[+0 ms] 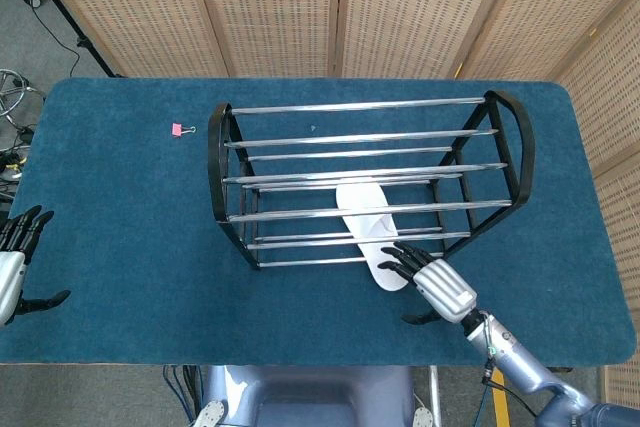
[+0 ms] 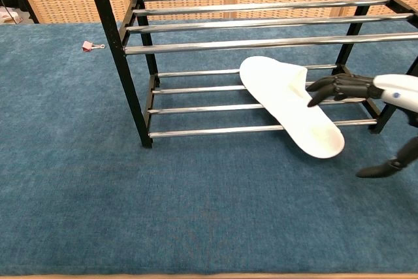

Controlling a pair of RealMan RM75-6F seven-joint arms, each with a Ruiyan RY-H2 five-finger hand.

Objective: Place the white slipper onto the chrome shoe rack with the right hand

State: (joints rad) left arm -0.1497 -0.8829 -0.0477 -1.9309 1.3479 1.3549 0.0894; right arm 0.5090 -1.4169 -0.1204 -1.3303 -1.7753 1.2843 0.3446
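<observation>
On my blue table (image 1: pixel 120 197), the white slipper (image 2: pixel 287 102) lies across the chrome shoe rack (image 1: pixel 360 182)'s lower rails, heel overhanging. My right hand (image 1: pixel 432 282), fingers (image 2: pixel 333 86) released, hovers beside it; next I'd nudge it inward.

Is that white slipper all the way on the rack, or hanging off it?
Partly on. The white slipper lies across the lower bars of the chrome shoe rack, with its heel end sticking out past the front bar.
</observation>
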